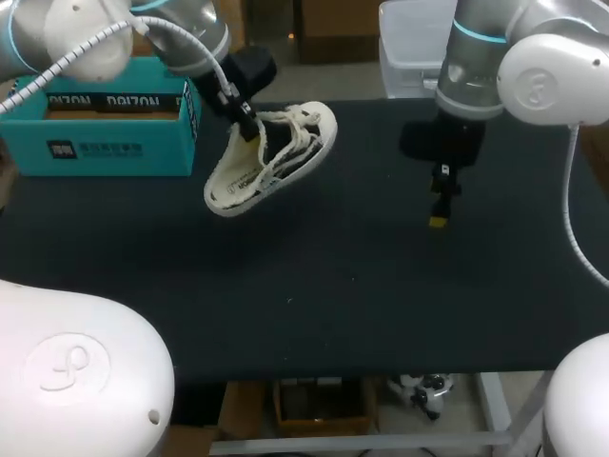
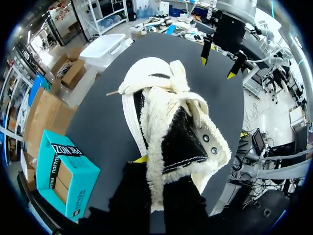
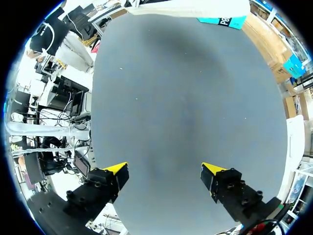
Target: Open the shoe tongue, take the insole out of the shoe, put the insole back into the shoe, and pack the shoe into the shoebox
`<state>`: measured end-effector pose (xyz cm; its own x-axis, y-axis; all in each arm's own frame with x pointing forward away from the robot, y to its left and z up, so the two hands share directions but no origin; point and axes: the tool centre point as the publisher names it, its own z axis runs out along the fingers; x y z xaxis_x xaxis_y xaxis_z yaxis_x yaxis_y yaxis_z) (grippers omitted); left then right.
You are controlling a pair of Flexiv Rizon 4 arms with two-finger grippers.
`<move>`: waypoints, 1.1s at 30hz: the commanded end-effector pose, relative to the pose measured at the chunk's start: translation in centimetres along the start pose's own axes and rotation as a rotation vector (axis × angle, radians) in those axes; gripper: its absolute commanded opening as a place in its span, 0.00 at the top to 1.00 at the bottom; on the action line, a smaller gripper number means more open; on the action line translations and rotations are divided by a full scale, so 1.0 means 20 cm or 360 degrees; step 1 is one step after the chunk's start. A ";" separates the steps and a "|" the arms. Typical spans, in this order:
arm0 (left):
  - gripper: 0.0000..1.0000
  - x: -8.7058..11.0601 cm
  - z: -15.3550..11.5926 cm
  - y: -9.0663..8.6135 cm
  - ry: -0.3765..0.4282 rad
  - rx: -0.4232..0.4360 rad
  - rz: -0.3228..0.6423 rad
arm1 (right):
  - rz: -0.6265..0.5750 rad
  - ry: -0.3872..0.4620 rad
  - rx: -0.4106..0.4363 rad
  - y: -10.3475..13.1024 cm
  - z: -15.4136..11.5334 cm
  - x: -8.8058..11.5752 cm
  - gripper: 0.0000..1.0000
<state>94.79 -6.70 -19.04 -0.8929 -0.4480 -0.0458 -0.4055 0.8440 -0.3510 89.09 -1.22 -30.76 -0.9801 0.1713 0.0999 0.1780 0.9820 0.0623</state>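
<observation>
Cream fleece-lined lace-up shoe (image 1: 271, 157): clamped at collar by left gripper (image 1: 249, 130), held tilted over dark surface (image 1: 333, 286) beside teal cardboard shoebox (image 1: 105, 143), likely for packing. Right gripper (image 1: 440, 205): spread wide, empty, parked clear.

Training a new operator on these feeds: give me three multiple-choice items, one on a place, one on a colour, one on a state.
1. Where is the white fleece-lined shoe? A on the floor; B held above the black table by the left jaws; C in the right jaws.
2. What colour is the cardboard shoebox? A red; B teal; C white.
3. The right jaws are: A shut on a lace; B shut on an insole; C open, empty.
B: it hangs clear of the table. B: teal walls. C: only bare table between them.
</observation>
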 end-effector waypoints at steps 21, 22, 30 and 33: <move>1.00 -0.72 -0.56 0.40 -0.0046 -0.0037 0.0403 | 0.0000 -0.0002 0.0001 0.00 0.00 0.00 0.00; 1.00 -0.76 -0.57 0.41 -0.0055 -0.0046 0.0411 | 0.0000 -0.0002 0.0001 0.00 0.00 0.00 0.00; 1.00 -1.13 -0.63 0.55 -0.0048 -0.0100 0.0526 | 0.0000 -0.0002 0.0001 0.00 0.00 0.00 0.00; 1.00 -1.26 -0.64 0.56 -0.0050 -0.0116 0.0541 | 0.0000 -0.0002 0.0001 0.00 0.00 0.00 0.00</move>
<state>107.43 16.89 -10.24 -0.9481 -0.1683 -0.2698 -0.1044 0.9662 -0.2356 89.06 -1.25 -30.76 -0.9802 0.1710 0.0996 0.1777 0.9821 0.0624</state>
